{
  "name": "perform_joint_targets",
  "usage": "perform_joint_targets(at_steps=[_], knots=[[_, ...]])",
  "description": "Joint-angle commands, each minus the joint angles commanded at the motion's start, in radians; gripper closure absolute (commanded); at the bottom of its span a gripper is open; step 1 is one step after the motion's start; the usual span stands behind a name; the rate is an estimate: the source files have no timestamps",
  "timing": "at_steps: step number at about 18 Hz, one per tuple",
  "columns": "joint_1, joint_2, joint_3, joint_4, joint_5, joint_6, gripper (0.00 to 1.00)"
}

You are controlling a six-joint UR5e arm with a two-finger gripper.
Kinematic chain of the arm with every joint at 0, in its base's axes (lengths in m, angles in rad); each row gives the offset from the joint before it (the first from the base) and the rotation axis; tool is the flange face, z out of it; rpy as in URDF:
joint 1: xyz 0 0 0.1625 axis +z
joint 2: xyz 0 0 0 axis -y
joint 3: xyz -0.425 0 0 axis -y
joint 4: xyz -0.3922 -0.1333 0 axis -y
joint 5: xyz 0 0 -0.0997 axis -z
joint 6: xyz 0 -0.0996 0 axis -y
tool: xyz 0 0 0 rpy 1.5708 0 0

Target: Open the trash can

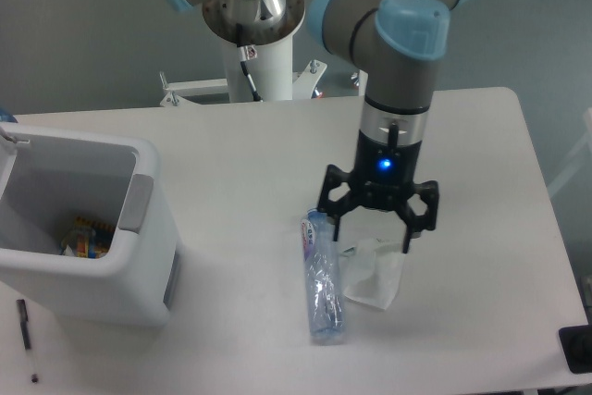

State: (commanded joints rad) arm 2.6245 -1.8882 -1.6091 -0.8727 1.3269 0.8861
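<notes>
Trash can [88, 228] sits at the table's [462, 136] left edge, top open, colourful wrappers visible at the bottom, grey push tab on its right rim. Gripper [372, 238] hangs well to the right of it, jaws spread wide, above a crumpled clear bag [375, 277] beside a flattened plastic bottle [321, 277]. Pen [26, 338] lies left of the can's base.
</notes>
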Motion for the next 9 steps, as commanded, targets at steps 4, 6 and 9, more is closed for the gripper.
perform_joint_targets(at_steps=[4,6,9], knots=[[0.005,-0.058,-0.003,-0.003,0.112,0.177,0.00],[-0.004,-0.060,-0.012,-0.003,0.147,0.215,0.00],[-0.023,-0.061,-0.017,-0.002,0.189,0.246,0.00]])
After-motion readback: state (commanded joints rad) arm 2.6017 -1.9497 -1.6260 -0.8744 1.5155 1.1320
